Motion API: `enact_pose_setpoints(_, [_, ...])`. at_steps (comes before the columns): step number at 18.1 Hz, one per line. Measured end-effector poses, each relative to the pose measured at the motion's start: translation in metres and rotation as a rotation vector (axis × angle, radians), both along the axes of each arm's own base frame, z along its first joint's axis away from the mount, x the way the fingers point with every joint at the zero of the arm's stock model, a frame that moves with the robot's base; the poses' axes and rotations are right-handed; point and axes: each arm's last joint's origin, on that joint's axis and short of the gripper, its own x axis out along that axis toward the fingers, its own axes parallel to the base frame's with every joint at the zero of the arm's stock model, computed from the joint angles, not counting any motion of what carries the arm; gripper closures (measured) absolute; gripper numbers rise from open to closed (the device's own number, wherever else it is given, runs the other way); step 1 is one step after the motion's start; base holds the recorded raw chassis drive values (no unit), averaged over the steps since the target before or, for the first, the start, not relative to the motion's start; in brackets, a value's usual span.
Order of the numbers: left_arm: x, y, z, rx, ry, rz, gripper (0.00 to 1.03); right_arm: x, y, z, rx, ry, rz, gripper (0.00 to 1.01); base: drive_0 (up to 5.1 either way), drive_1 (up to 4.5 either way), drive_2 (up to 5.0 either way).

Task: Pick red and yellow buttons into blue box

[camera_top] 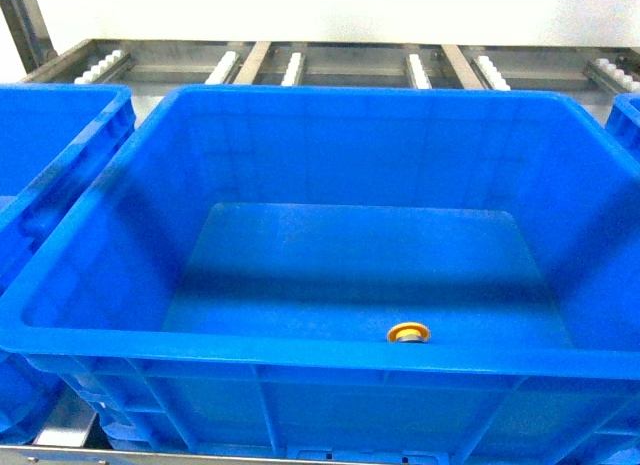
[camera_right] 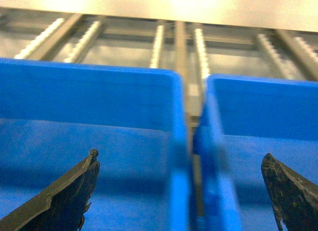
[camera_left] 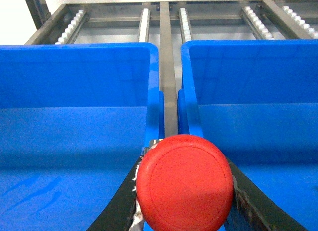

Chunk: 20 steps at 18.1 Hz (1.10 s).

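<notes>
The left gripper [camera_left: 184,191] is clamped on the red button [camera_left: 185,184], its round cap facing the wrist camera, poised above the gap between two blue crates. The yellow button [camera_top: 408,333] lies on the floor of the blue box [camera_top: 300,350], close against the near wall – right of centre. The right gripper [camera_right: 181,191] stands wide open with nothing between its dark fingers [camera_right: 64,196], above the seam between two crates.
</notes>
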Motion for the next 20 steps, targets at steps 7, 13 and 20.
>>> enact_pose_setpoints(7, [0.0, 0.0, 0.0, 0.0, 0.0, -0.002, 0.72, -0.112, -0.055, -0.028, 0.06, -0.098, -0.304, 0.03, 0.0, 0.0, 0.0])
enact_pose_setpoints(13, [0.001, -0.003, 0.0, -0.001, -0.007, -0.018, 0.72, -0.111, -0.055, -0.035, 0.052, -0.077, -0.309, 0.03, 0.0, 0.0, 0.0])
enact_pose_setpoints(20, [0.072, -0.046, 0.012, -0.007, 0.073, -0.318, 0.72, -0.111, -0.055, -0.035, 0.048, -0.077, -0.309, 0.03, 0.0, 0.0, 0.0])
